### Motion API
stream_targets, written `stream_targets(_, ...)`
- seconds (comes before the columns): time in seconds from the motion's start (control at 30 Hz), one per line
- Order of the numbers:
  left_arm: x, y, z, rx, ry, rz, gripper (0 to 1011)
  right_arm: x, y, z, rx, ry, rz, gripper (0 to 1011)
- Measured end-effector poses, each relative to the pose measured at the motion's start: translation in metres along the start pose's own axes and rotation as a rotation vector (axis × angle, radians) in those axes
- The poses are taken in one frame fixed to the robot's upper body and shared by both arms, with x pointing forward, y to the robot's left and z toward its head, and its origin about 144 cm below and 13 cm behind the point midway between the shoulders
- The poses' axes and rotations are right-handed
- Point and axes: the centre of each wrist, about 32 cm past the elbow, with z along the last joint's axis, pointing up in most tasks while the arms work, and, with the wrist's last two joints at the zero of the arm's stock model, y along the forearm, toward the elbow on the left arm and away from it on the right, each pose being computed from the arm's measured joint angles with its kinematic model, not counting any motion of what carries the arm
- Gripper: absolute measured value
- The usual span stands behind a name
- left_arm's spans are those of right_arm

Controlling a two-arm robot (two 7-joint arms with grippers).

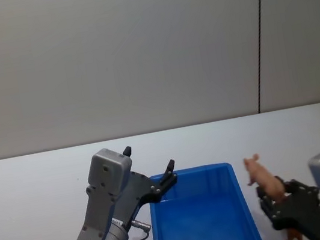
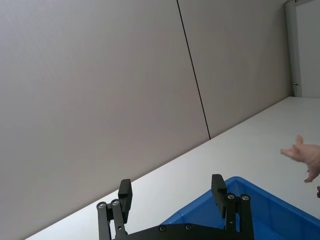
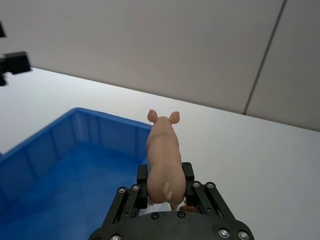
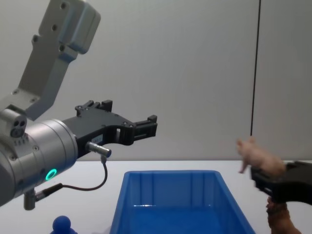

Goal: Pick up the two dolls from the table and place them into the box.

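The blue box (image 1: 157, 230) sits on the white table (image 1: 25, 190), and everything else is placed from it.

The right gripper (image 3: 165, 172) hangs just outside the box's right wall, above the height of its rim. Its fingers are clamped on the hind end of the pale pink toy pig (image 3: 162, 150). The pig is off the table, its head and ears pointing away from the robot, towards the box's far side. It is beside the box rather than over the opening.

The reddish-brown doll (image 4: 280, 219) is also to the right of the box, directly below the right gripper. Little of it shows, so whether it stands on the table cannot be told.

The left gripper (image 2: 171, 185) is raised above the box's far left corner, well clear of the rim. Its two black fingers (image 2: 125, 192) are spread wide, with nothing between them.

A small blue round-knobbed object (image 4: 62, 224) rests on the table to the left of the box, on the side nearer the robot, under the left arm.
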Motion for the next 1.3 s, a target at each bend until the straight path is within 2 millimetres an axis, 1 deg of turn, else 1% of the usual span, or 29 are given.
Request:
stream_targets(0.13,0.000,0.000,0.000,0.000,0.000,0.000,1001,-0.009,0.009,0.005,0.009,0.009,0.056,383)
stream_targets(0.37,0.000,0.000,0.000,0.000,0.000,0.000,1001,-0.019,0.019,0.009,0.013,0.016,0.116,383)
stream_targets(0.43,0.000,0.000,0.000,0.000,0.000,0.000,1001,-0.020,0.021,0.010,0.013,0.017,0.126,398)
stream_targets(0.5,0.000,0.000,0.000,0.000,0.000,0.000,1001,-0.021,0.023,0.010,0.013,0.019,0.135,495)
stream_targets(0.53,0.000,0.000,0.000,0.000,0.000,0.000,1001,-0.022,0.024,0.010,0.012,0.020,0.142,510)
stream_targets(0.6,0.000,0.000,0.000,0.000,0.000,0.000,1001,-0.023,0.027,0.011,0.012,0.023,0.150,598)
stream_targets(0.7,0.000,0.000,0.000,0.000,0.000,0.000,1001,-0.024,0.028,0.011,0.011,0.024,0.155,657)
stream_targets(0.73,0.000,0.000,0.000,0.000,0.000,0.000,1001,-0.024,0.029,0.011,0.011,0.025,0.156,715)
stream_targets(0.8,0.000,0.000,0.000,0.000,0.000,0.000,1001,-0.024,0.030,0.011,0.010,0.026,0.157,760)
stream_targets(0.83,0.000,0.000,0.000,0.000,0.000,0.000,1001,-0.024,0.031,0.010,0.009,0.026,0.157,814)
stream_targets(0.9,0.000,0.000,0.000,0.000,0.000,0.000,1001,-0.023,0.031,0.010,0.008,0.027,0.155,848)
stream_targets(1.03,0.000,0.000,0.000,0.000,0.000,0.000,1001,-0.021,0.031,0.009,0.008,0.029,0.145,965)
stream_targets(1.1,0.000,0.000,0.000,0.000,0.000,0.000,1001,-0.019,0.029,0.007,0.006,0.030,0.135,1001)
stream_targets(1.23,0.000,0.000,0.000,0.000,0.000,0.000,1001,-0.017,0.026,0.006,0.005,0.032,0.117,1001)
stream_targets(1.27,0.000,0.000,0.000,0.000,0.000,0.000,1001,-0.014,0.022,0.005,0.002,0.032,0.096,1001)
stream_targets(1.3,0.000,0.000,0.000,0.000,0.000,0.000,1001,-0.014,0.022,0.005,0.002,0.032,0.096,1001)
